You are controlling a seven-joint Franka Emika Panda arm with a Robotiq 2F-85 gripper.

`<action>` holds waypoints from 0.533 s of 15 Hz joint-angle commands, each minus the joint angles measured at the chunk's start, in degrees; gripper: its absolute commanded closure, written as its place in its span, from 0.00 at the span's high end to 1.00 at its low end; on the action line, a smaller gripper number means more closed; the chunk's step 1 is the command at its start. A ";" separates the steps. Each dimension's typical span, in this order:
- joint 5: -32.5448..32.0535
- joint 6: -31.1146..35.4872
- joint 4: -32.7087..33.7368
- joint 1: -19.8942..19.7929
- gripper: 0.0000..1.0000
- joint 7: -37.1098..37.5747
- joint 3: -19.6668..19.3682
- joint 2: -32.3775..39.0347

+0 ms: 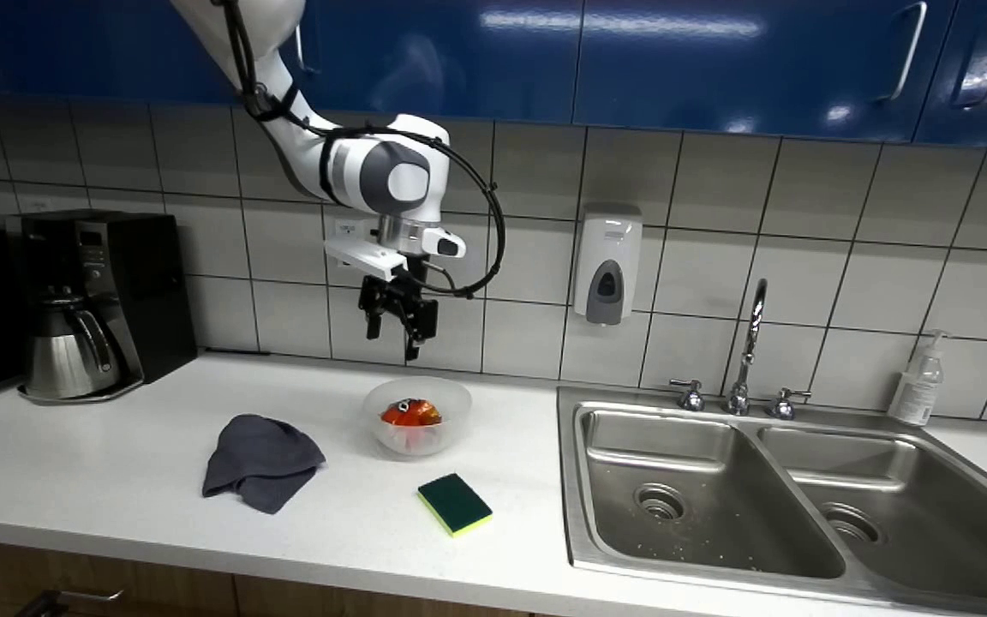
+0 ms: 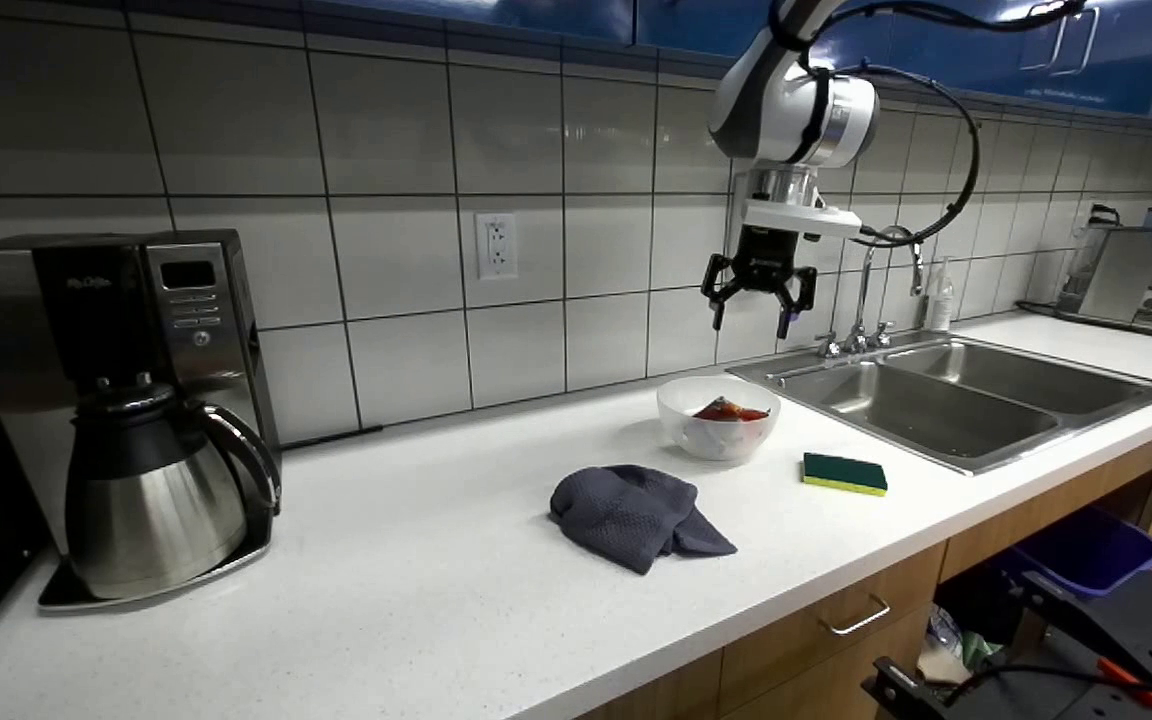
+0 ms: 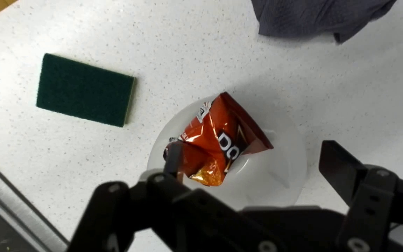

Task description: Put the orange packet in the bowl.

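Note:
The orange packet lies crumpled inside the translucent white bowl. The packet shows in both exterior views (image 1: 412, 414) (image 2: 726, 411) and in the wrist view (image 3: 210, 134). The bowl stands upright on the white counter in both exterior views (image 1: 452, 426) (image 2: 701, 437); it also shows in the wrist view (image 3: 264, 182). My gripper (image 1: 391, 338) is open and empty, high above the bowl and apart from it and the packet. Its spread fingers also show in an exterior view (image 2: 750, 327). In the wrist view the gripper (image 3: 254, 157) covers part of the bowl and a corner of the packet.
A dark grey cloth (image 1: 260, 461) (image 2: 631, 515) and a green and yellow sponge (image 1: 454, 504) (image 2: 844, 473) lie near the bowl. A double sink (image 1: 575, 480) is set into the counter. A coffee maker (image 2: 206, 330) stands at the far end. A tiled wall (image 1: 528, 334) rises behind.

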 commanded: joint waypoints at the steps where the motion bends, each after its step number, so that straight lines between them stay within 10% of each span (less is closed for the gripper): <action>1: -1.55 2.03 -10.83 0.47 1.00 -6.02 1.46 -9.72; 8: -2.44 2.16 -27.23 2.28 1.00 -17.31 2.30 -26.90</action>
